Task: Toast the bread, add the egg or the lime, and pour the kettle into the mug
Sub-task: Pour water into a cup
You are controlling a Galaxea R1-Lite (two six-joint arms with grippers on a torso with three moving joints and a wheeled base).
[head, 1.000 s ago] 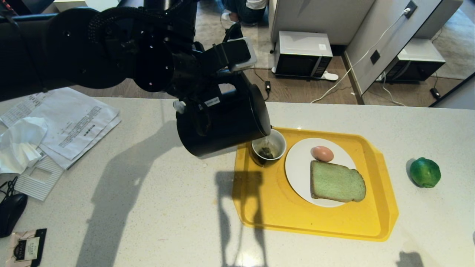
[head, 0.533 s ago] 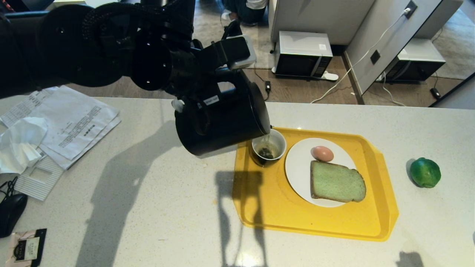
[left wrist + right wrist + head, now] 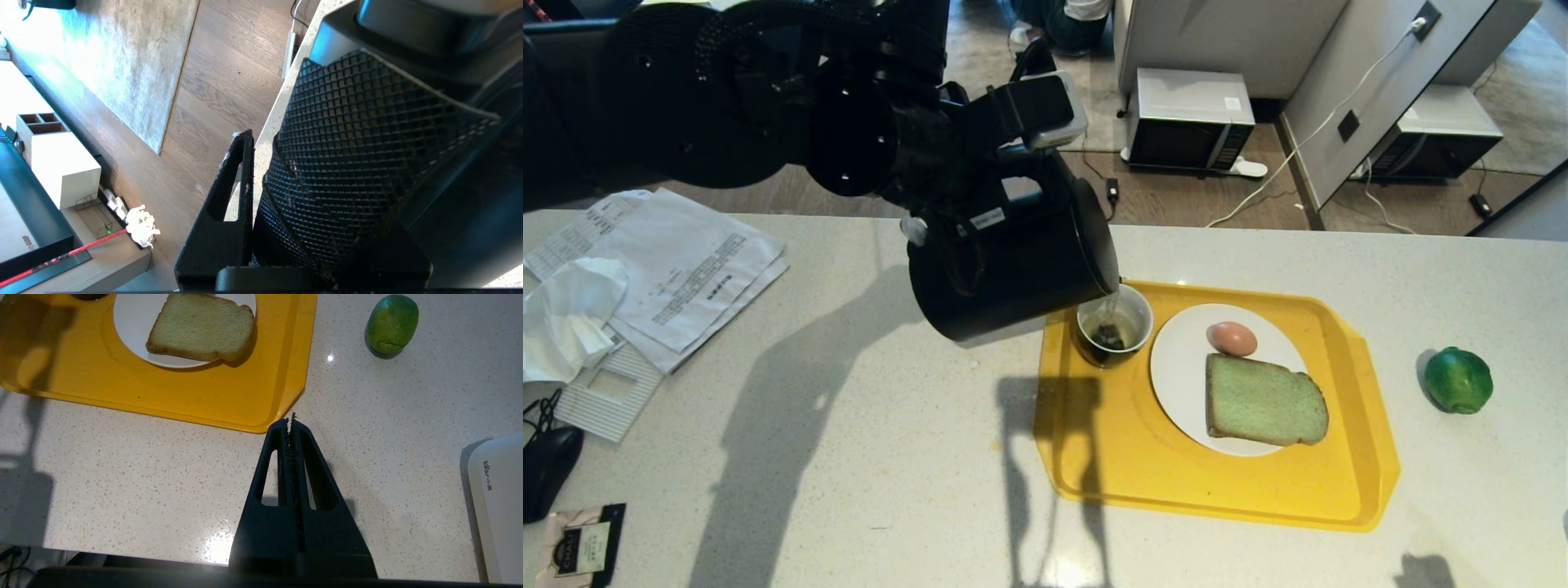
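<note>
The left gripper [image 3: 1005, 175] is clamped on the black loop handle of the kettle [image 3: 1013, 269], holding it in the air above the counter [image 3: 849, 457] and tipped steeply over, spout end down toward the robot's right; in the left wrist view one finger [image 3: 229, 196] shows beside the kettle's dark body, with the other hidden behind it. The kettle's lip hangs right over the far rim of the mug [image 3: 1114, 325], which stands at the left back corner of the yellow tray [image 3: 1225, 490] and holds a little brownish liquid with a dark lump at the bottom. Just beside the mug, on the same tray, a white plate [image 3: 1180, 367] carries the bread [image 3: 1264, 402], lying flat, and a pale brown egg [image 3: 1232, 338] touching or nearly touching the slice's far edge. The lime [image 3: 1459, 380] lies on the bare counter well apart from the tray, off its right side. The right gripper [image 3: 291, 424] hangs low near the front edge of the counter with its fingers pressed together and nothing between them, pointing at the tray's near right corner. Loose papers [image 3: 678, 269] and a crumpled tissue [image 3: 568, 314] lie at the far left of the counter, and one microwave oven sits on the wooden floor beyond it.
</note>
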